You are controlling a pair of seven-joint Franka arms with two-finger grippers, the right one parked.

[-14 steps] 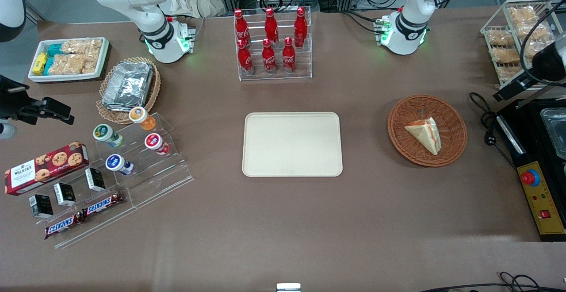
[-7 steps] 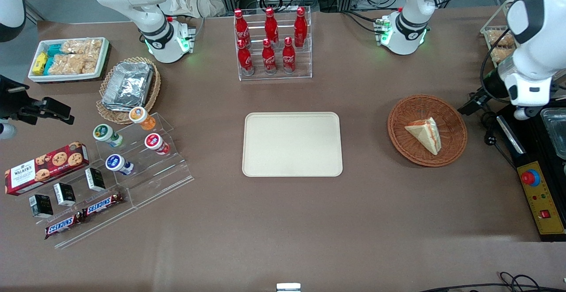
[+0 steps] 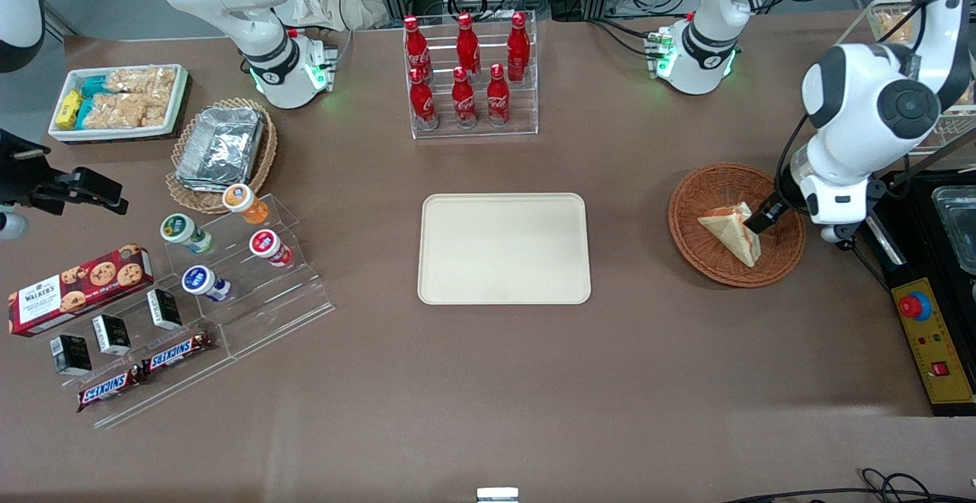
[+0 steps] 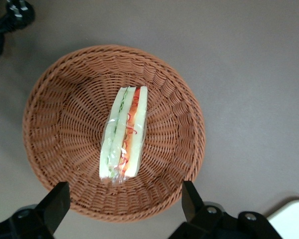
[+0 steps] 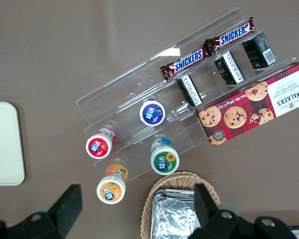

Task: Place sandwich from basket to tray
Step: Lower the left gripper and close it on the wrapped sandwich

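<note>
The sandwich (image 3: 733,232), a pale bread wedge with an orange-red and green filling stripe, lies wrapped in the round reddish-brown basket (image 3: 709,183) toward the working arm's end of the table. In the left wrist view the sandwich (image 4: 124,132) lies in the middle of the basket (image 4: 65,99). My gripper (image 3: 770,217) hovers over the sandwich in the basket, open and empty; its fingers (image 4: 57,204) stand wide apart. The cream-beige tray (image 3: 503,248) lies bare at the table's middle.
A rack of red cola bottles (image 3: 467,68) stands farther from the camera than the tray. A black appliance with a yellow control box (image 3: 934,339) and a black cable (image 3: 839,206) lie beside the basket. A wire rack of bagged snacks (image 3: 877,68) stands at that end.
My arm has swung in from the table's end toward the basket and lowered. The gripper now hangs over the sandwich in the basket. The sandwich has not moved.
</note>
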